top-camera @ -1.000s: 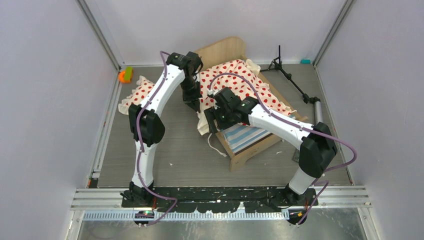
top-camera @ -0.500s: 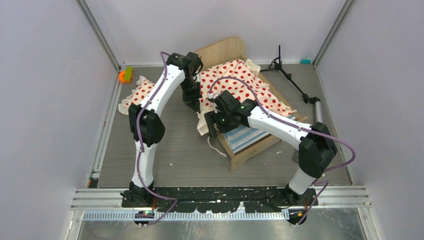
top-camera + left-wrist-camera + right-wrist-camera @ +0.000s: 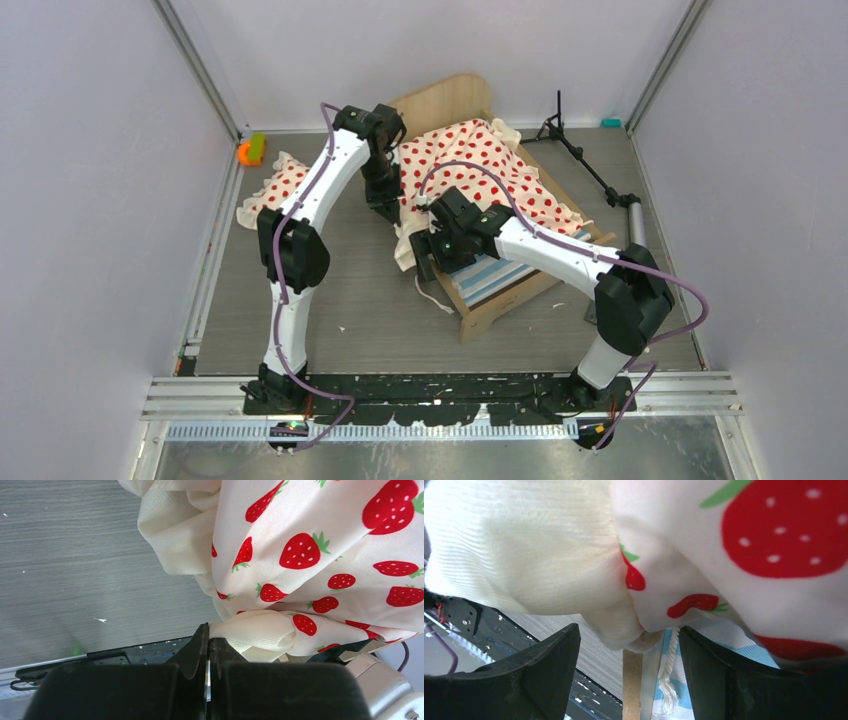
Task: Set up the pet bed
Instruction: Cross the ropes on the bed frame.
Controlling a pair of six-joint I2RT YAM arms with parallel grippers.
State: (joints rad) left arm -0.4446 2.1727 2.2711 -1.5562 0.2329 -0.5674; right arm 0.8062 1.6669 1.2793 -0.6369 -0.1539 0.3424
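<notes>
You find no writing, label, brand name or number that can be read in any of the three views. The only marks you can make out are the red strawberry prints on the cream bedding (image 3: pixel 325 555), and those are a pattern, not text.

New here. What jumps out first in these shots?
The cream strawberry blanket is heaped over the light-wood bed frame at the centre of the top view, leaving the striped mattress bare at the near end. Both arms meet at its edge: the left gripper is shut on a fold and the right gripper is open around the hem. A matching pillow lies apart on the table, far left.
</notes>
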